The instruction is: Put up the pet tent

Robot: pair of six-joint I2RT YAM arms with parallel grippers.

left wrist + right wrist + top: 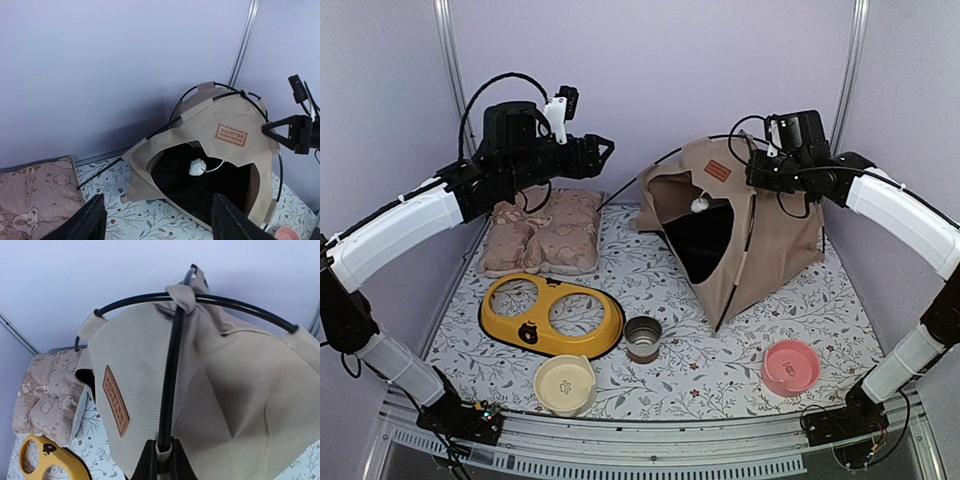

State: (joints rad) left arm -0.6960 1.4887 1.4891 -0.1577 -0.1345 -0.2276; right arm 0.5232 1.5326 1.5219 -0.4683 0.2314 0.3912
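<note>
- Top view: pet tent [750,240] leans tipped at the center-right of the floral mat [720,372], near the cushion [542,232]. Left gripper [606,150] is raised above the cushion, apart from the tent. Right gripper [756,166] is at the tent's top.
- Left wrist view: left jaws apart, empty, facing the tent's opening, where the pom-pom [197,167] hangs.
- Right wrist view: right jaws clamped on the tent's black pole [170,370].

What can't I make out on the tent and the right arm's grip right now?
- Pet tent interior: black shadow in the top and left wrist views, so its floor is unseen.
- Tent's rear side and rear pole ends: behind its own fabric in every view.
- Pole below the right gripper: in the right wrist view, covered by the shut fingers and cut off by the bottom edge.
</note>
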